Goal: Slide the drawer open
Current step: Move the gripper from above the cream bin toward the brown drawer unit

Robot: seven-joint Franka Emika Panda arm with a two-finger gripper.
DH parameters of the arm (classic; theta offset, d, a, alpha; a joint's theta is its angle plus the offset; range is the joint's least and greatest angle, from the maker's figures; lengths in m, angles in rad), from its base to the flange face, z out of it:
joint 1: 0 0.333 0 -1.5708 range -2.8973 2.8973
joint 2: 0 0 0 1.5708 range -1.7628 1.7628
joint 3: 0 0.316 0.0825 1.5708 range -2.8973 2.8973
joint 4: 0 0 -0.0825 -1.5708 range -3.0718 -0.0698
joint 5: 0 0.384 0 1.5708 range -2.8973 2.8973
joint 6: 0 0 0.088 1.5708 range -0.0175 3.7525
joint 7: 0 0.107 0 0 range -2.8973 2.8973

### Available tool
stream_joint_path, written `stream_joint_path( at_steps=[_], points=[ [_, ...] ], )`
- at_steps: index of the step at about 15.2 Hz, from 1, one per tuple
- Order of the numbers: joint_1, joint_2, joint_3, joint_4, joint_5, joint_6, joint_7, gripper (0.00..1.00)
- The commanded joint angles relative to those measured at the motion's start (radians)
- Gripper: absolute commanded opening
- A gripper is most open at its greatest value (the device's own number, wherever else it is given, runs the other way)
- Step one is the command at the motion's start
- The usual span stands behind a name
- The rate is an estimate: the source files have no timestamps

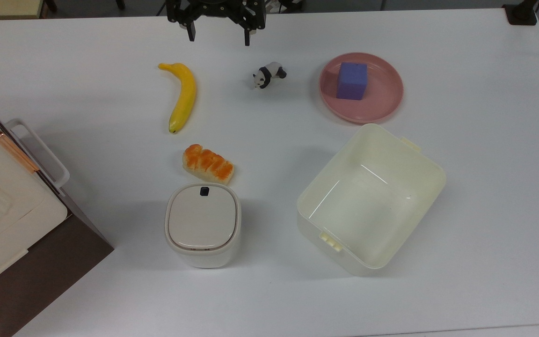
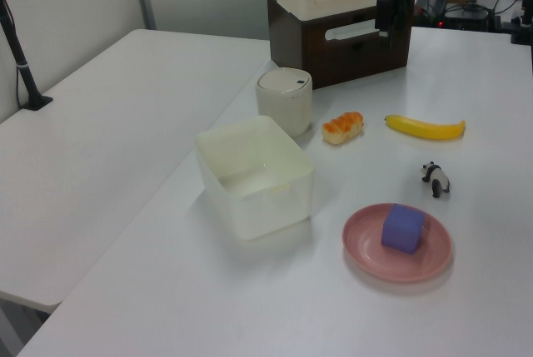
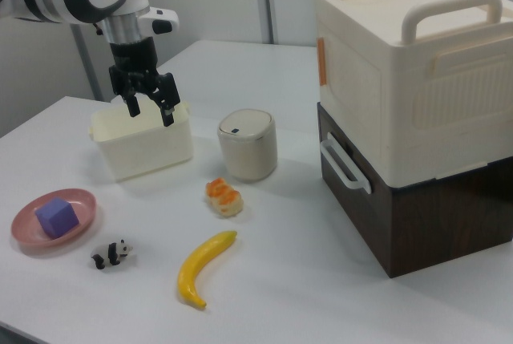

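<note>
The drawer [image 3: 377,232] has a dark brown front and a white bar handle [image 3: 345,165]. It sits shut in a brown cabinet at the right view's right, under a cream box. The top view shows the handle [image 1: 40,152] at its left edge, and the left view has the drawer [image 2: 350,56] at the back. My gripper [image 1: 218,38] hangs open and empty over the table's far edge in the top view, far from the handle, beyond the banana and panda. In the right view the gripper [image 3: 151,111] is at the upper left, in front of the cream tub.
On the table lie a banana [image 1: 183,96], a bread piece [image 1: 208,164], a toy panda [image 1: 268,75] and a pink plate [image 1: 377,110] holding a purple block [image 1: 352,80]. A cream tub [image 1: 419,164] and a white lidded bin [image 1: 203,222] stand nearer. A cream handled box [image 3: 401,71] tops the cabinet.
</note>
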Motion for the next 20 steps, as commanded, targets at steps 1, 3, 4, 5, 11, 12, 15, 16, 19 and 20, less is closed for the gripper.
stream_joint_path(
  at_steps=[1, 3, 4, 5, 11, 12, 15, 16, 19, 20],
  points=[
    [-0.002, -0.009, -0.006, -0.006, -0.005, -0.008, -0.102, 1.00],
    [-0.025, -0.009, -0.006, -0.005, -0.003, -0.005, -0.193, 1.00],
    [-0.033, -0.009, -0.006, -0.005, -0.003, -0.003, -0.243, 1.00],
    [-0.039, -0.009, -0.006, -0.003, -0.003, -0.003, -0.298, 1.00],
    [-0.146, 0.030, -0.007, 0.043, -0.020, 0.010, -0.668, 1.00],
    [-0.169, 0.042, -0.006, 0.043, -0.031, 0.045, -0.713, 1.00],
    [-0.193, 0.123, -0.006, 0.043, -0.065, 0.191, -0.768, 1.00],
    [-0.193, 0.140, -0.006, 0.043, -0.092, 0.234, -0.771, 1.00],
    [-0.202, 0.188, -0.006, 0.043, -0.148, 0.363, -0.845, 1.00],
    [-0.215, 0.197, -0.006, 0.043, -0.148, 0.406, -0.886, 1.00]
  ],
)
